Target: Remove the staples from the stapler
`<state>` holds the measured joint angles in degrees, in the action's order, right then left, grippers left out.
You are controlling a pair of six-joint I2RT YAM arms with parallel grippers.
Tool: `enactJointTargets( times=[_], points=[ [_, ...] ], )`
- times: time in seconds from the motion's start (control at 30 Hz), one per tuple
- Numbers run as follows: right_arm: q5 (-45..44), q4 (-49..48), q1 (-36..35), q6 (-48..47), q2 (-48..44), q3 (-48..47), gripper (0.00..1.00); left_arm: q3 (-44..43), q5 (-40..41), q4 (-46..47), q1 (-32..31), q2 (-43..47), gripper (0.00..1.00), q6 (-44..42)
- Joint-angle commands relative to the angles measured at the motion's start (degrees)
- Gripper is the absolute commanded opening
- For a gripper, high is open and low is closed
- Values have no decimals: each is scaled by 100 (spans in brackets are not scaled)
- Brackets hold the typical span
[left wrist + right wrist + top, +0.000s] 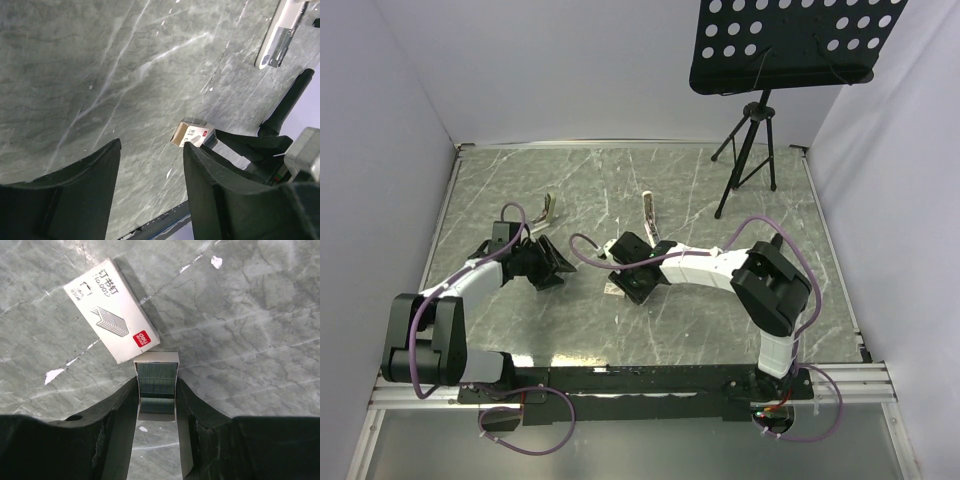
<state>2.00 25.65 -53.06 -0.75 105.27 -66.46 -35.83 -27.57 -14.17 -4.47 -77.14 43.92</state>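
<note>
The cream-white stapler [650,214] lies on the table beyond my right gripper [630,278]; the left wrist view shows it with its silvery rail at the top right [279,34]. My right gripper [156,386] is shut on a small open cardboard tray [156,357] holding grey ribbed staples [156,379], low over the table. The white staple box sleeve [112,310] lies just ahead of the tray, touching its corner. My left gripper [151,150] is open and empty over bare table, left of the sleeve [192,134].
A second slim cream and metal piece [549,210] lies beyond my left gripper [548,268]; I cannot tell what it is. A black tripod stand [750,150] with a perforated tray stands at the back right. White walls enclose the grey marbled table [720,330].
</note>
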Motion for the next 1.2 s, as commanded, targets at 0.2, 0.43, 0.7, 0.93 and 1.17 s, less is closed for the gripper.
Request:
enactJointTargets(
  times=[0.2,0.43,0.7,0.93,1.17],
  points=[
    [213,-420,-161,67,195,-324,41,51,-284,582,-168,-247,56,327],
    [248,-412,-214,-30,283,-473,41,-161,-231,688,-528,-617,56,398],
    [266,-403,-266,-48,275,-500,41,-231,-240,908,-827,-960,54,573],
    [415,-491,-284,-92,266,-438,41,-249,-249,1066,-1073,-1154,54,679],
    [494,-614,-293,-127,204,-333,44,-117,-126,1233,-1390,-1268,52,864]
  ],
)
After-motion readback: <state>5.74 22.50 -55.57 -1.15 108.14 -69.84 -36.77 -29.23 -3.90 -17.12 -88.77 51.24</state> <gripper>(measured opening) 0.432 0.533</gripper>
